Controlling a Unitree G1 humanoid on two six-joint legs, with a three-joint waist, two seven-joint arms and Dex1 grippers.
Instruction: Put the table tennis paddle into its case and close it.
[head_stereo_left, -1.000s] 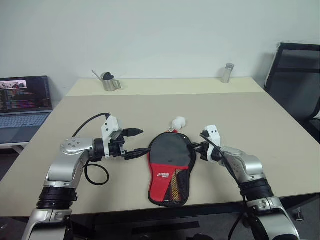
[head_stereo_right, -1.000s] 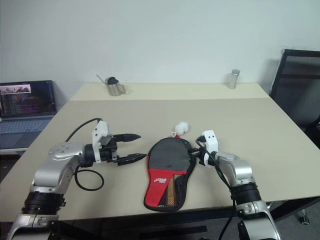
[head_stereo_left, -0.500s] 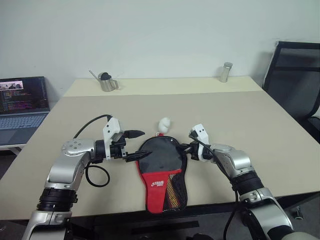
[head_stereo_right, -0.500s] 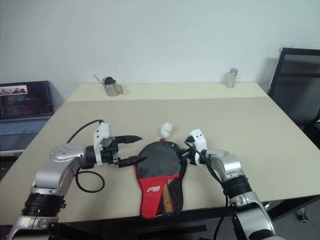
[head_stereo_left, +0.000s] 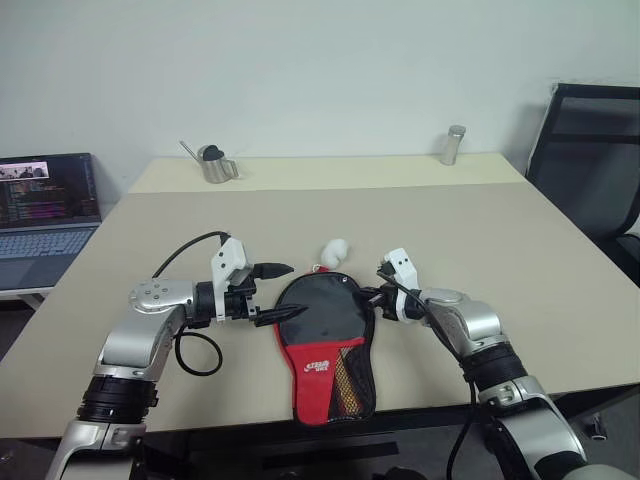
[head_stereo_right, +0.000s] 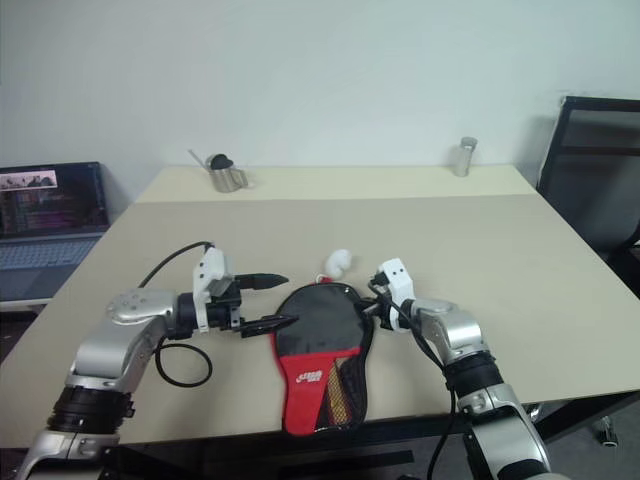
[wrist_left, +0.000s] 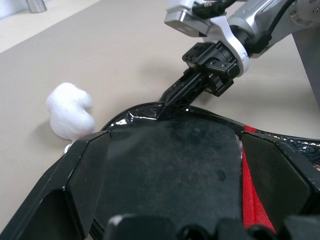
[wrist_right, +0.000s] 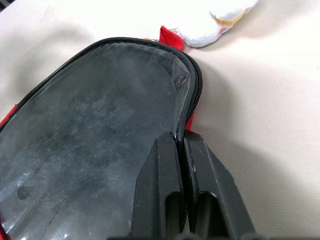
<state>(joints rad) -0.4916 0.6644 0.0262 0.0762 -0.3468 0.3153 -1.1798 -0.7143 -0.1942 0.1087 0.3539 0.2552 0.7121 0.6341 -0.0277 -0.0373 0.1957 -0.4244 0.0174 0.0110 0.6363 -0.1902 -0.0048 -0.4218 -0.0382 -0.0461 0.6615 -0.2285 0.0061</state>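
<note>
Right gripper (wrist_right: 181, 150) pinches the case (head_stereo_left: 322, 335) rim at its right edge, fingers together on the zip. Left gripper (head_stereo_left: 272, 294) stands wide open at the case's left edge. Case lies flat on the table (head_stereo_left: 480, 230), black head pointing away, red end toward the robot.
</note>
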